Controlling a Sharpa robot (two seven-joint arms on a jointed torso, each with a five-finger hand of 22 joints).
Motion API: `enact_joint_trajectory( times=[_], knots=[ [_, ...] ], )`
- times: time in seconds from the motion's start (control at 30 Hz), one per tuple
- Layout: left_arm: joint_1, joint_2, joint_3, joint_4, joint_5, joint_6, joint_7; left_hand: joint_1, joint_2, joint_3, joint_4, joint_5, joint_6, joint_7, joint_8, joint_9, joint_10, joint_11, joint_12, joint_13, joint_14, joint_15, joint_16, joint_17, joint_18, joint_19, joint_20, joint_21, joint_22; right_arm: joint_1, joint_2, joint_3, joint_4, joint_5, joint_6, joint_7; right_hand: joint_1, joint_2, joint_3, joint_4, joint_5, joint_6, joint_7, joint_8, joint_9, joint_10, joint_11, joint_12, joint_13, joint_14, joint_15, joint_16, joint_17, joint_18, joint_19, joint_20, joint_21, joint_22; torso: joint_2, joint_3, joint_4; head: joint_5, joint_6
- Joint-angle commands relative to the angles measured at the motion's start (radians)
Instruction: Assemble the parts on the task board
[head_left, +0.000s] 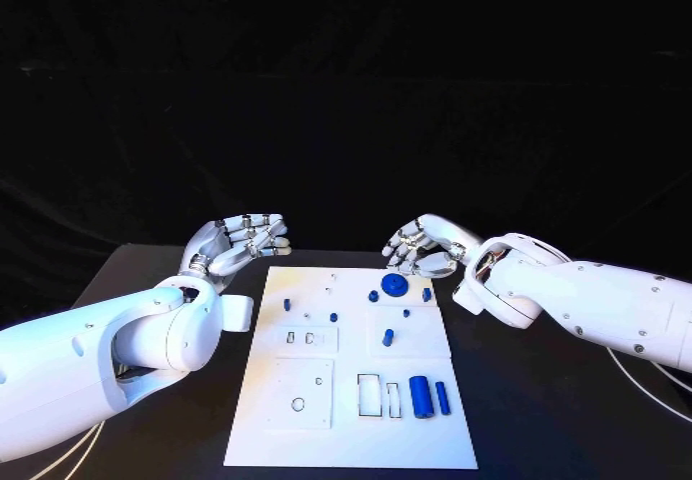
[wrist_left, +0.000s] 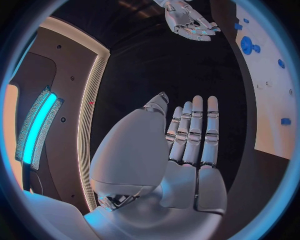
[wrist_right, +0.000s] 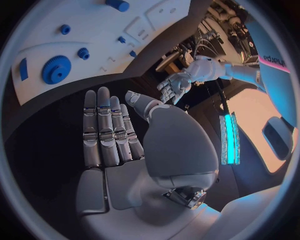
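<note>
Head view: left hand (head_left: 238, 243) and right hand (head_left: 428, 246), fingers spread and empty, flank the task board's (head_left: 351, 440) far edge.

A white rectangular task board (head_left: 310, 440) lies flat in the middle of the black table. Small blue parts sit on it: a round gear-like disc (head_left: 395, 284) near the far edge, a thick cylinder (head_left: 420, 396) lying beside a thinner rod (head_left: 443, 397) near the front, and several small pegs between.
</note>
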Motion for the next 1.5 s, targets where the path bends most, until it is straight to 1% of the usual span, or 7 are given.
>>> enact_joint_trajectory(
  times=[0.03, 0.23, 0.4, 0.5, 0.57, 0.7, 1.5],
  knots=[
    [0.006, -0.011, 0.002, 0.032, -0.028, 0.046, -0.017, -0.002, -0.008, 0.009, -0.001, -0.002, 0.010, 0.003, 0.004, -0.001, 0.009, -0.001, -0.009, -0.001, 0.011, -0.002, 0.009, 0.006, 0.014, 0.012, -0.006, 0.015, 0.005, 0.006, 0.005, 0.001, 0.007, -0.353, 0.098, -0.152, -0.009, -0.025, -0.018, 0.009, 0.009, 0.018, -0.011, 0.005, 0.004, 0.027, -0.018, -0.002, 0.008, 0.090, -0.027, 0.060, 0.050, 0.013, 0.074, -0.029, 0.071, 0.039, 0.029, -0.0062, 0.0081, -0.009, 0.006],
    [0.016, -0.031, 0.004, 0.074, -0.030, 0.053, -0.027, -0.010, -0.014, 0.016, -0.002, -0.003, 0.008, 0.005, -0.001, -0.004, 0.010, 0.000, -0.022, -0.002, 0.017, -0.003, 0.018, 0.018, 0.014, 0.027, -0.016, 0.041, 0.018, 0.012, 0.017, 0.002, 0.015, -0.502, 0.107, -0.210, -0.025, -0.054, -0.018, 0.040, 0.015, 0.019, -0.019, -0.005, 0.009, 0.029, -0.031, -0.025, 0.026, 0.195, -0.048, 0.186, 0.167, 0.011, 0.142, -0.057, 0.174, 0.106, 0.050, -0.0105, 0.0111, -0.014, 0.012],
    [0.021, -0.035, 0.005, 0.087, -0.031, 0.059, -0.033, -0.015, -0.018, 0.021, -0.003, -0.004, 0.007, 0.005, -0.004, -0.006, 0.012, 0.000, -0.032, -0.002, 0.017, -0.004, 0.024, 0.029, 0.013, 0.040, -0.025, 0.069, 0.033, 0.014, 0.036, 0.002, 0.008, -0.571, 0.109, -0.234, -0.020, -0.069, -0.009, 0.070, 0.028, 0.008, -0.022, -0.018, 0.018, -0.012, -0.029, -0.041, 0.056, 0.214, -0.047, 0.420, 0.399, -0.035, 0.245, -0.065, 0.483, 0.473, 0.064, -0.0132, 0.0154, -0.019, 0.012],
    [0.022, -0.036, 0.005, 0.090, -0.031, 0.062, -0.036, -0.017, -0.020, 0.022, -0.003, -0.004, 0.006, 0.006, -0.006, -0.006, 0.012, 0.000, -0.036, -0.002, 0.018, -0.004, 0.027, 0.033, 0.013, 0.046, -0.029, 0.083, 0.040, 0.013, 0.044, 0.002, 0.005, -0.590, 0.105, -0.241, -0.020, -0.072, -0.010, 0.077, 0.028, 0.003, -0.022, -0.020, 0.021, -0.029, -0.025, -0.046, 0.062, 0.229, -0.046, 0.525, 0.506, -0.050, 0.279, -0.064, 0.571, 0.584, 0.067, -0.0135, 0.0165, -0.019, 0.013],
    [0.023, -0.037, 0.005, 0.092, -0.031, 0.065, -0.038, -0.020, -0.021, 0.024, -0.003, -0.004, 0.004, 0.006, -0.008, -0.007, 0.011, 0.001, -0.040, -0.002, 0.018, -0.004, 0.030, 0.038, 0.013, 0.049, -0.031, 0.094, 0.046, 0.013, 0.050, 0.002, 0.001, -0.604, 0.100, -0.246, -0.013, -0.081, -0.016, 0.089, 0.030, -0.002, -0.018, -0.022, 0.029, -0.058, -0.014, -0.045, 0.076, 0.231, -0.038, 0.713, 0.702, -0.076, 0.325, -0.057, 0.728, 0.785, 0.072, -0.0148, 0.0185, -0.020, 0.014],
    [0.024, -0.039, 0.006, 0.093, -0.031, 0.068, -0.041, -0.022, -0.022, 0.024, -0.003, -0.005, 0.003, 0.007, -0.009, -0.008, 0.010, 0.001, -0.042, -0.002, 0.018, -0.004, 0.032, 0.040, 0.012, 0.050, -0.033, 0.100, 0.050, 0.012, 0.059, 0.002, -0.003, -0.615, 0.097, -0.249, -0.001, -0.076, -0.012, 0.100, 0.037, -0.005, -0.014, -0.023, 0.038, -0.085, -0.011, -0.044, 0.083, 0.231, -0.034, 0.813, 0.806, -0.092, 0.354, -0.050, 0.827, 0.921, 0.075, -0.0156, 0.0223, -0.021, 0.013],
    [0.038, -0.047, 0.006, 0.091, -0.031, 0.072, -0.050, -0.024, -0.023, 0.024, -0.003, -0.006, 0.001, 0.008, -0.011, -0.008, 0.009, 0.002, -0.046, -0.002, 0.017, -0.004, 0.034, 0.044, 0.011, 0.050, -0.034, 0.109, 0.055, 0.001, 0.102, 0.000, -0.039, -0.640, 0.142, -0.253, 0.016, -0.068, 0.013, 0.114, 0.052, 0.008, -0.014, -0.019, 0.057, -0.090, -0.009, -0.029, 0.095, 0.246, -0.029, 0.944, 0.944, -0.117, 0.404, -0.039, 0.947, 1.095, 0.102, -0.0195, 0.0266, -0.023, 0.023]
  ],
)
